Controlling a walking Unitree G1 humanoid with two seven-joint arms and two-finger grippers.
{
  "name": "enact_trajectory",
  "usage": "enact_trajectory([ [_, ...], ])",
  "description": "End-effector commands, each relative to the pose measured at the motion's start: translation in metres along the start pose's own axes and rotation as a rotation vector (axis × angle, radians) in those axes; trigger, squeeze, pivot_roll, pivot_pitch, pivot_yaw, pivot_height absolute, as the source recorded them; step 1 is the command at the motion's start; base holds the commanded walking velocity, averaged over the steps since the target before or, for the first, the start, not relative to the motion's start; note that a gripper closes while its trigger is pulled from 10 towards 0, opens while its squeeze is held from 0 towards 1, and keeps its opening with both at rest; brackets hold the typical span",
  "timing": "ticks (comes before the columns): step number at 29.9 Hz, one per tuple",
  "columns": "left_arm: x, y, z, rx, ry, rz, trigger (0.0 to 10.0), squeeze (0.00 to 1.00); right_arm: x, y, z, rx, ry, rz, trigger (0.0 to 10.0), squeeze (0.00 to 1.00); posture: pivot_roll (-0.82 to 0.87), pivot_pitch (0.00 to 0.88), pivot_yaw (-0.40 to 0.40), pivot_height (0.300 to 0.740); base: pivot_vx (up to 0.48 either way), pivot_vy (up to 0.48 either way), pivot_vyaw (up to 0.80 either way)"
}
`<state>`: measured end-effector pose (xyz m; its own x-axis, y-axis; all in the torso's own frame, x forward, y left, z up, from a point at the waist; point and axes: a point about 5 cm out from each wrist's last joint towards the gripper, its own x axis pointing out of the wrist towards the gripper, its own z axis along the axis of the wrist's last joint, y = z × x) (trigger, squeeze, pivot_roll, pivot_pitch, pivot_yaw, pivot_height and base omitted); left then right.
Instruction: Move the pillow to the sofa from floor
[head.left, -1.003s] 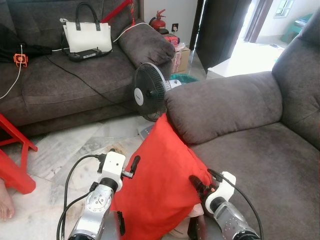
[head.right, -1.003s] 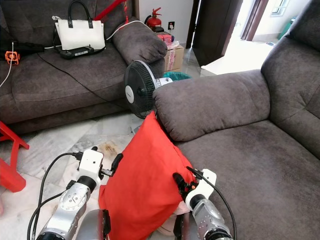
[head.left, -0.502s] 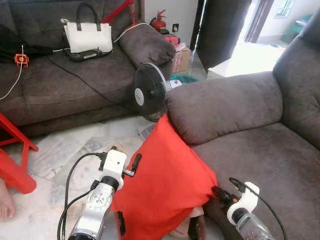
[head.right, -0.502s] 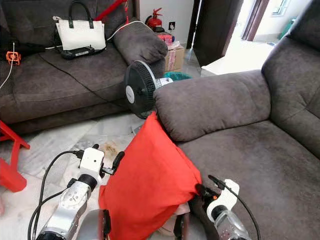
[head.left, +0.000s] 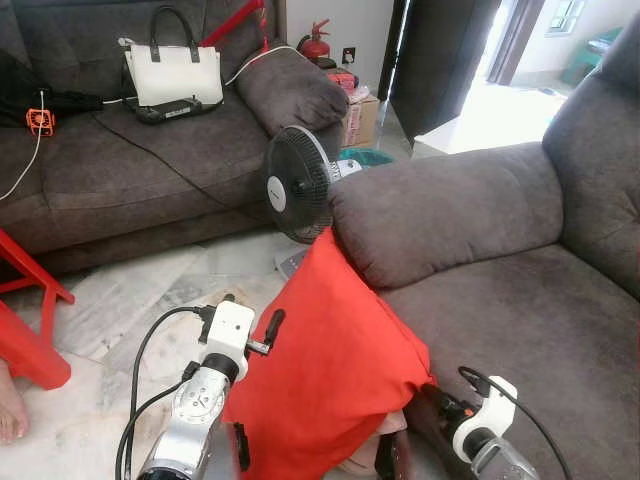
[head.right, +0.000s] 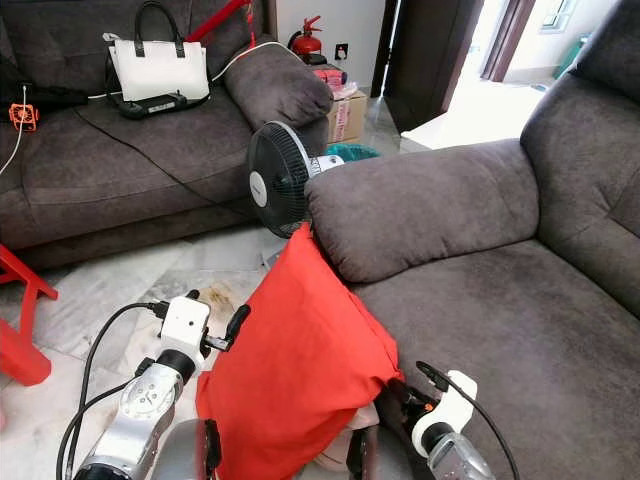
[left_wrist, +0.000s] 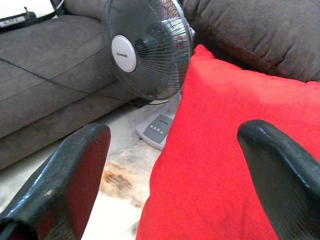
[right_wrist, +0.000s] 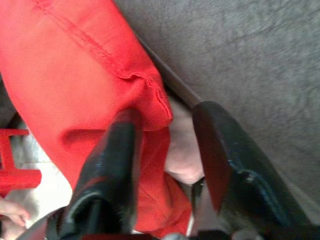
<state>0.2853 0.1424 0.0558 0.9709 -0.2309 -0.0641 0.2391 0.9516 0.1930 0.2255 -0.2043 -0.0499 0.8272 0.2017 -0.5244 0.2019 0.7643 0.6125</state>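
Nearest the robot, a red pillow (head.left: 335, 370) stands on edge between the two silver arms, its top corner leaning against the front of the grey sofa (head.left: 520, 300) armrest and its lower end by the floor (head.left: 110, 310).

The left gripper (left_wrist: 170, 165) sits just beside the pillow's left face with its fingers spread wide, gripping nothing. The right gripper (right_wrist: 165, 150) is low at the pillow's bottom right corner, where the cushion meets the sofa's base; its fingers are open around the hemmed corner, not yet pinching it.

To do this step well, both grippers should probably close on opposite edges, lift the pillow above the seat edge, then swing it right onto the seat cushion.

The right wrist view reveals what the head views hide: the stitched hem and a bare foot peeking out from behind the cover's corner. The left wrist view shows the fan (left_wrist: 145, 50) close behind the pillow, with its control buttons.

Farther off, a second sofa (head.left: 130, 160) carries a white handbag (head.left: 173, 72).
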Motion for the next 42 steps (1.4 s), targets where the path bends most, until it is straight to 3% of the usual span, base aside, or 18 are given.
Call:
enact_trajectory([
  [1, 0.0, 0.0, 0.002, -0.001, -0.001, 0.001, 10.0, 0.0, 0.001, 0.002, 0.002, 0.032, -0.021, 0.013, 10.0, 1.0, 0.12, 0.0, -0.082, 0.571, 0.0, 0.0, 0.0],
  [5, -0.001, -0.001, 0.001, -0.002, 0.0, 0.0, 10.0, 0.0, 0.009, 0.019, 0.007, 0.054, -0.077, 0.108, 10.0, 1.0, 0.12, 0.0, -0.082, 0.571, 0.0, 0.0, 0.0],
  [10, -0.001, 0.0, 0.001, -0.003, 0.002, 0.0, 10.0, 0.0, 0.002, 0.01, 0.016, 0.07, -0.148, 0.137, 10.0, 1.0, 0.12, 0.0, -0.079, 0.571, 0.0, 0.0, 0.0],
  [16, -0.001, 0.0, 0.0, -0.002, 0.005, -0.001, 10.0, 0.0, 0.005, 0.016, 0.031, 0.062, -0.184, 0.176, 10.0, 1.0, 0.12, 0.0, -0.08, 0.571, 0.0, 0.0, 0.0],
  [17, -0.001, 0.0, 0.0, -0.002, 0.005, -0.001, 10.0, 0.0, 0.006, 0.018, 0.031, 0.054, -0.185, 0.182, 10.0, 0.71, 0.12, 0.0, -0.08, 0.571, 0.0, 0.0, 0.0],
  [18, -0.002, 0.0, 0.0, -0.002, 0.005, 0.0, 10.0, 0.0, 0.009, 0.023, 0.031, 0.042, -0.182, 0.201, 10.0, 0.0, 0.12, 0.0, -0.08, 0.571, 0.0, 0.0, 0.0],
  [26, -0.002, -0.002, 0.0, -0.005, 0.007, -0.004, 10.0, 0.0, 0.016, 0.042, 0.025, 0.037, -0.171, 0.271, 10.0, 0.0, 0.12, 0.0, -0.081, 0.571, 0.0, 0.0, 0.0],
  [28, -0.002, -0.003, -0.001, -0.005, 0.008, -0.004, 10.0, 0.0, 0.02, 0.056, 0.023, 0.011, -0.168, 0.319, 10.0, 0.0, 0.12, 0.0, -0.083, 0.571, 0.0, 0.0, 0.0],
  [42, -0.003, -0.008, -0.002, 0.001, 0.007, -0.016, 10.0, 0.0, 0.023, 0.071, 0.025, -0.037, -0.198, 0.297, 10.0, 0.0, 0.12, 0.0, -0.086, 0.571, 0.0, 0.0, 0.0],
])
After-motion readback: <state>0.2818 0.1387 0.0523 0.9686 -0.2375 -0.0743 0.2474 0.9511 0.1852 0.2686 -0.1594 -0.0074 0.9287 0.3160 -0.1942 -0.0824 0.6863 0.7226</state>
